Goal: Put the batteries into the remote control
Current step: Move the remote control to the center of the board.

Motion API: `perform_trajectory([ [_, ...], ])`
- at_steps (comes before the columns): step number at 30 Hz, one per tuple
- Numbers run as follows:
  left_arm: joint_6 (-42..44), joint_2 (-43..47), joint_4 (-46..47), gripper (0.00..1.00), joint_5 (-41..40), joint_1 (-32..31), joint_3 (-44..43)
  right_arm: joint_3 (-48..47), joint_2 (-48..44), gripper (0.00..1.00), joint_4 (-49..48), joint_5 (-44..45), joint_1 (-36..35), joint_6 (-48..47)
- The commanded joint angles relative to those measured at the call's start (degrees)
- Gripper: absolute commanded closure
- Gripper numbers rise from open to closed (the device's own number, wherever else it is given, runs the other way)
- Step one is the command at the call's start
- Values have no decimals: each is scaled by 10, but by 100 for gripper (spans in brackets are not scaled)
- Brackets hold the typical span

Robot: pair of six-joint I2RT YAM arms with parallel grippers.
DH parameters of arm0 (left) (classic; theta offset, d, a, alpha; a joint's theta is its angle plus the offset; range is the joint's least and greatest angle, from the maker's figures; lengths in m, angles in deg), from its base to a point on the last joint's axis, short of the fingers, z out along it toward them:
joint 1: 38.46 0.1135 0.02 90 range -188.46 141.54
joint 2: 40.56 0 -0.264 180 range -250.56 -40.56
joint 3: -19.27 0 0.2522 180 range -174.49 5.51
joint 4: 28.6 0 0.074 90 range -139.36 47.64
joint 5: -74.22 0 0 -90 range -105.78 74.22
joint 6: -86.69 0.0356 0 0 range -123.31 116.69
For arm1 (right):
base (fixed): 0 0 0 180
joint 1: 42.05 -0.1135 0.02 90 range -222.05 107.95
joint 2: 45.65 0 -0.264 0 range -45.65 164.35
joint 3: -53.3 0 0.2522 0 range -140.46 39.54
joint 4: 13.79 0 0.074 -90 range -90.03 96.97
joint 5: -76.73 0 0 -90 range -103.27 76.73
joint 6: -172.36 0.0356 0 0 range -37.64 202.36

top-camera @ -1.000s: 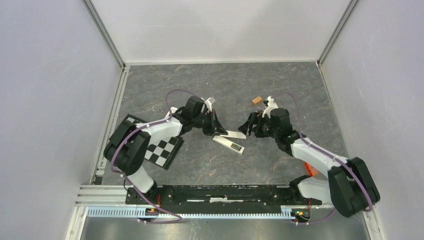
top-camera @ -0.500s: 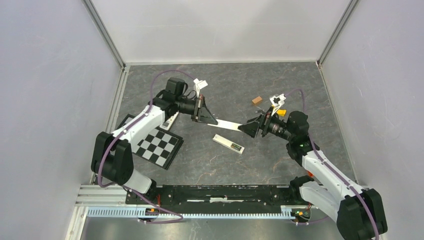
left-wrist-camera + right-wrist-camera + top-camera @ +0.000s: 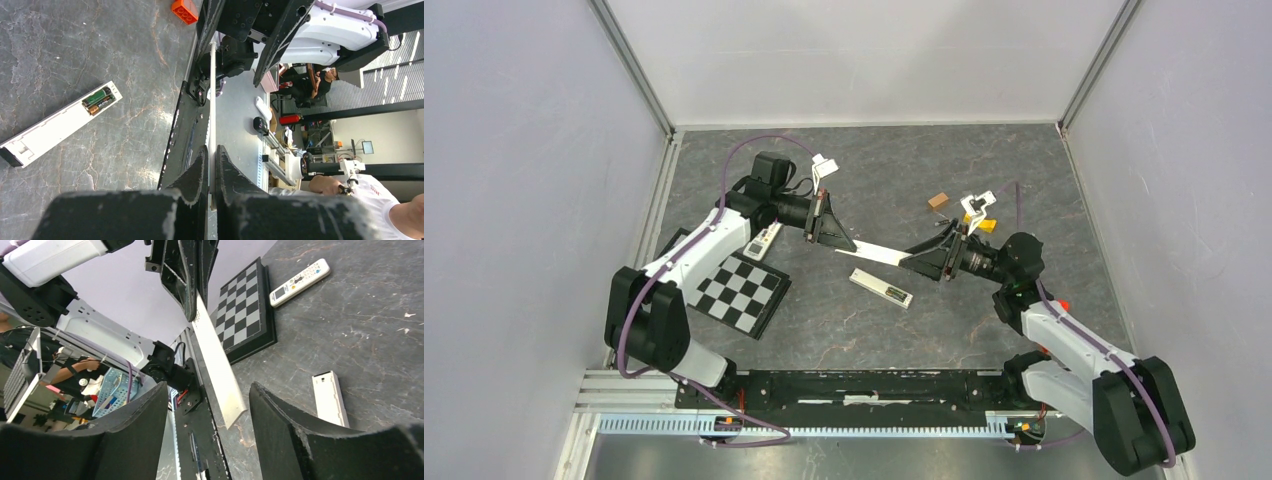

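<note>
My left gripper point(image 3: 848, 243) point(image 3: 210, 150) is shut on one end of a thin flat white strip point(image 3: 884, 252) point(image 3: 217, 360), held above the table. The strip's free end lies between the fingers of my open right gripper point(image 3: 912, 262) point(image 3: 209, 387), without touching them. Below the strip a long white bar point(image 3: 881, 288) point(image 3: 60, 125) lies on the table. Two batteries point(image 3: 100, 99), one greenish and one reddish, sit in a recess at the bar's end. The remote control point(image 3: 762, 241) point(image 3: 299, 282), white with rows of buttons, lies face up beside the checkerboard.
A black-and-white checkerboard point(image 3: 744, 292) point(image 3: 247, 315) lies at the left. At the back right, near my right wrist, are a brown block point(image 3: 938, 200) and a yellow piece point(image 3: 986, 225). An orange brick point(image 3: 185, 10) lies by the right arm.
Both grippers have left the white bar. The left one rose and moved back left with the strip. The right one rose too, its jaws now narrower than half a second ago.
</note>
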Motion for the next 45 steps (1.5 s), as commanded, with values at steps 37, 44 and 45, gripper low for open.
perform_trajectory([
  [37, -59, 120, 65, 2, -585, -118, 128, -114, -5, 100, 460, 426, 3, -183],
  [44, -85, 121, 163, 41, -726, -275, 250, -108, -14, 100, 482, 455, 11, -196],
  [45, -85, 116, 164, 41, -762, -290, 255, -107, -14, 100, 483, 454, 12, -197],
])
